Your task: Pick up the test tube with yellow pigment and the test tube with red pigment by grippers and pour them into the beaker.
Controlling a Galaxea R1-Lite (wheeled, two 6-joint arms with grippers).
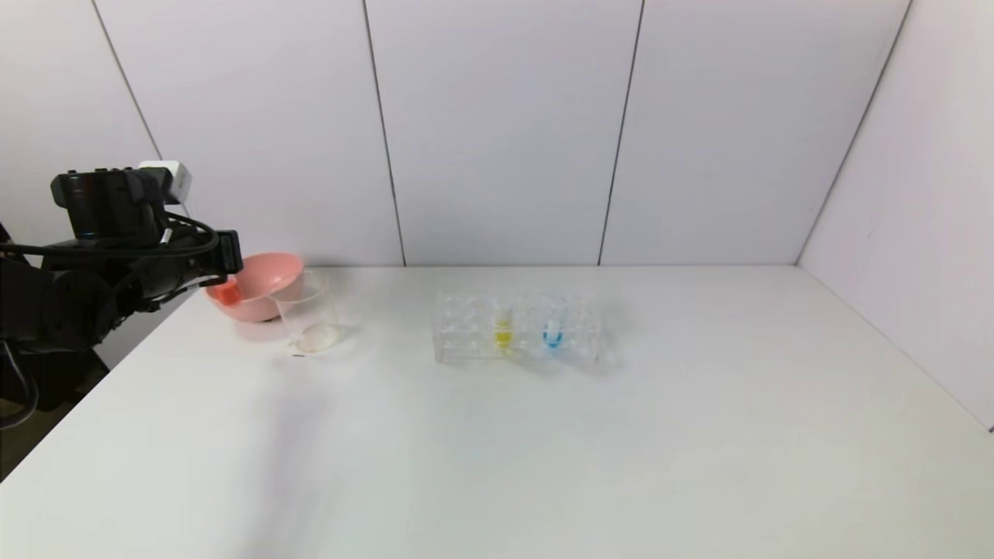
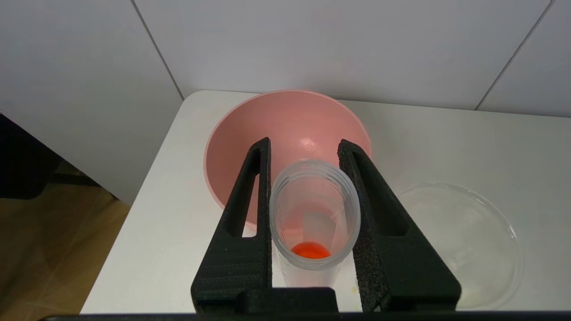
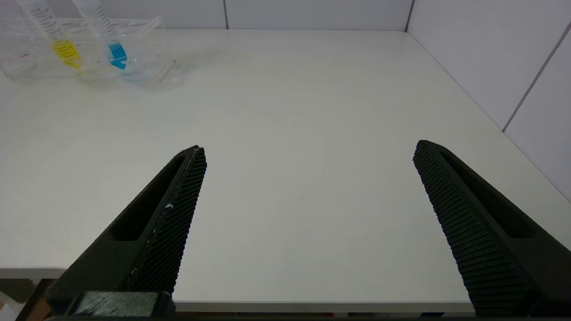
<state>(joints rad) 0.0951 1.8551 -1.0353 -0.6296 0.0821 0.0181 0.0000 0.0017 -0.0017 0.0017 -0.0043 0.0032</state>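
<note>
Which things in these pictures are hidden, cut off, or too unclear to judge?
- Head view: the left claw is covered by its own arm; only the red tube tip shows.
- Head view: the right claw is outside the picture.
- Left wrist view: the beaker is cut by the lower edge.
- Right wrist view: the rack and the yellow tube are cut by the upper edge.
- Any view: whether the beaker holds liquid.
</note>
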